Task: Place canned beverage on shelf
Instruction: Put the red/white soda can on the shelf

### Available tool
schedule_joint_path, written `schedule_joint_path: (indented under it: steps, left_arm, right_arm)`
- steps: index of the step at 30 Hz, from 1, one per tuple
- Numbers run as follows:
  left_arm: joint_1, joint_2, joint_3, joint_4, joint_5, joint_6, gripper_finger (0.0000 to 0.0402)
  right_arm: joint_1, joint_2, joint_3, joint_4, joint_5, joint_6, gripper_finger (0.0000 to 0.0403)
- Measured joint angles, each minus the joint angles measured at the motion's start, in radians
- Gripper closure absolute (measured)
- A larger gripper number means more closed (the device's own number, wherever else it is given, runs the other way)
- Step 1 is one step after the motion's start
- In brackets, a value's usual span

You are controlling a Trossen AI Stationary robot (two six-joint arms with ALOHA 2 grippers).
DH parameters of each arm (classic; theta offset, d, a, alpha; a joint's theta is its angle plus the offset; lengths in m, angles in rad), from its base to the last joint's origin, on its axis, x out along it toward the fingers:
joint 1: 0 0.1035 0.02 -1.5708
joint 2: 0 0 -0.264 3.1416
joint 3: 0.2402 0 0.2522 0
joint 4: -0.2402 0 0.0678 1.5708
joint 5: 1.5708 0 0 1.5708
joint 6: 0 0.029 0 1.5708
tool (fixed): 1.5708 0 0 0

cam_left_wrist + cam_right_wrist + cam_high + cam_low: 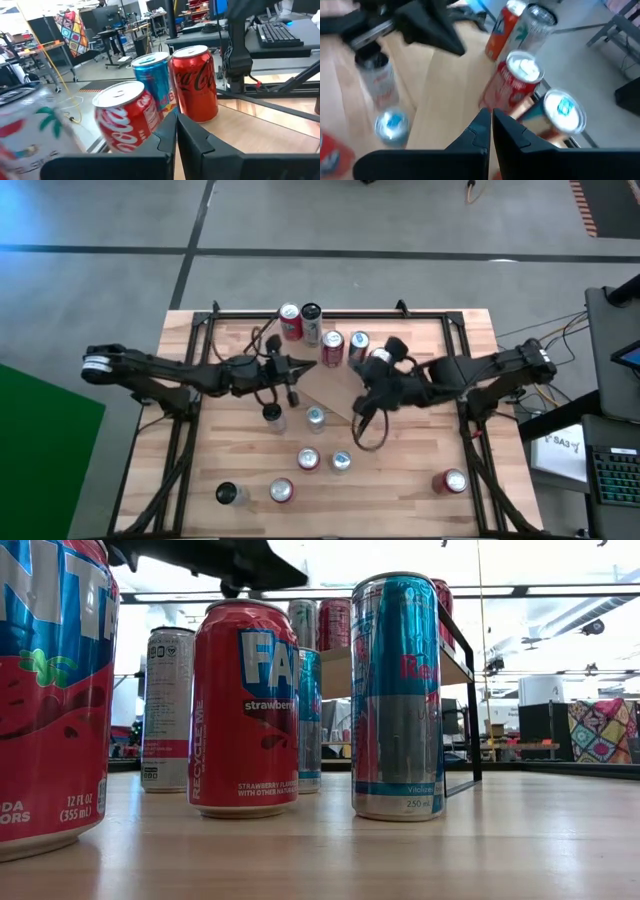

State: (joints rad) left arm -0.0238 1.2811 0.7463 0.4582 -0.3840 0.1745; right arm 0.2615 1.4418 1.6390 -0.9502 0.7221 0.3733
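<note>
Butcher-block wooden tabletop (400, 480) with a black metal frame stands on a grey concrete floor (400, 220) marked with dark lines. The light-wood shelf plank (335, 392) lies at the table's centre, toward the far edge, under both grippers. 5 cans stand along its far edge: a red can (290, 323), a dark-topped can (311, 320), a red Coca-Cola can (332, 347), a blue slim can (357, 346) and another red Coca-Cola can. The left gripper (310, 364) hangs over the shelf's left part, fingers pressed together, holding nothing. The right gripper (362, 376) hangs over the shelf's right part, fingers pressed together, also empty. Near the shelf, 7 further cans stand on the tabletop; two red strawberry Fanta cans (243, 705) and the blue-silver Red Bull can (397, 695) are nearest the low camera. Beyond the table, desks, monitors and a patchwork-patterned panel (598, 730) fill the room.
</note>
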Motion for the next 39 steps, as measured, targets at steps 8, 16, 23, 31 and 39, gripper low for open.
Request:
schedule_joint_path:
  steps: [8,16,23,31,39]
  left_arm:
    - [-0.001,-0.184,-0.102,-0.018,0.000,0.013,0.0402]
    - [0.004,-0.322,-0.170,-0.016,-0.003,0.094,0.0402]
    - [0.044,-0.363,-0.188,-0.016,-0.077,0.206,0.0402]
    - [0.088,-0.369,-0.188,-0.021,-0.079,0.285,0.0402]
    - [0.105,-0.373,-0.229,-0.021,-0.079,0.314,0.0402]
  right_arm:
    - [-0.216,0.021,0.000,0.196,-0.192,-0.094,0.0394]
    - [-0.388,0.051,0.000,0.371,-0.363,-0.175,0.0394]
    - [-0.443,0.099,0.000,0.416,-0.416,-0.249,0.0394]
    - [-0.439,0.117,0.000,0.414,-0.562,-0.187,0.0394]
    - [-0.417,0.119,0.000,0.337,-0.573,-0.025,0.0394]
